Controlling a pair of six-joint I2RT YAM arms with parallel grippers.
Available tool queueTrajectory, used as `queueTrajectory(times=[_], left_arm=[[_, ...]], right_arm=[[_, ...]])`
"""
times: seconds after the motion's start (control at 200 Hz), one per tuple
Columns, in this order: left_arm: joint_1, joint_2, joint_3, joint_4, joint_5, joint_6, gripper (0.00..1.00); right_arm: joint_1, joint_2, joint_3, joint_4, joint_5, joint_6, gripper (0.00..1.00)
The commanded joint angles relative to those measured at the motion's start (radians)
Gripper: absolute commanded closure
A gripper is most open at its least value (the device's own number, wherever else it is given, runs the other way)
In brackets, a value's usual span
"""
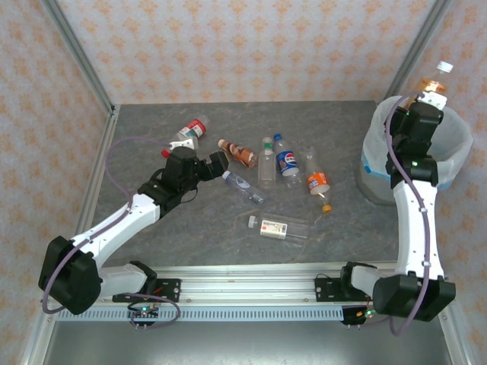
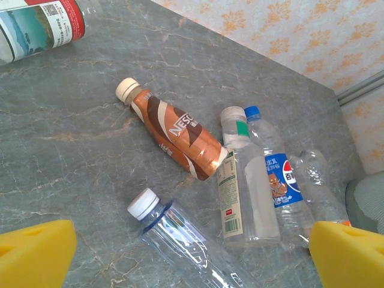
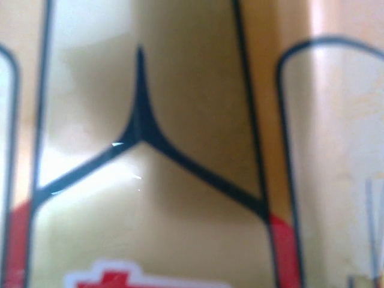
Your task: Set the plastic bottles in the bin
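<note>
Clamping gold-labelled bottle (image 1: 435, 85) over bin (image 1: 459, 156) — right jaws, left jaws wide open, Nescafé bottle (image 2: 174, 129) nearby

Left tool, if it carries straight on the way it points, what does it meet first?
Probably the clear white-capped bottle, lying just ahead between the left tool's open fingers; depth is hard to judge.

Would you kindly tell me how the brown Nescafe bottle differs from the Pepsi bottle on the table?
The Nescafe bottle is wrapped in an opaque brown sleeve; the Pepsi bottle is clear with a blue label. Nescafe's cap is cream, Pepsi's blue. Both lie on their sides, capped.
</note>
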Motion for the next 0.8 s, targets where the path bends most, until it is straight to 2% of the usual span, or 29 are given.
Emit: queueTrajectory(times=[0.0, 0.19, 0.345, 0.5, 0.656, 0.796], left_arm=[[0.004, -0.019, -0.018, 0.048, -0.002, -0.014, 0.00], [0.004, 0.006, -0.002, 0.030, -0.015, -0.027, 0.00], [0.004, 0.032, 0.014, 0.004, -0.012, -0.026, 0.00], [0.004, 0.046, 0.020, -0.005, -0.009, -0.026, 0.00], [0.005, 0.065, 0.034, -0.019, -0.010, -0.018, 0.00], [0.004, 0.086, 0.047, -0.020, -0.006, -0.017, 0.00]], right_arm=[[-0.049, 0.058, 0.042, -0.047, -0.001, 0.010, 0.57], [-0.077, 0.151, 0.063, -0.105, 0.017, -0.002, 0.55], [-0.077, 0.223, 0.100, -0.185, -0.062, -0.023, 0.51], [-0.078, 0.243, 0.107, -0.205, -0.073, -0.028, 0.47], [-0.077, 0.238, 0.111, -0.246, -0.243, -0.018, 0.43], [-0.077, 0.221, 0.093, -0.227, -0.307, 0.000, 0.41]])
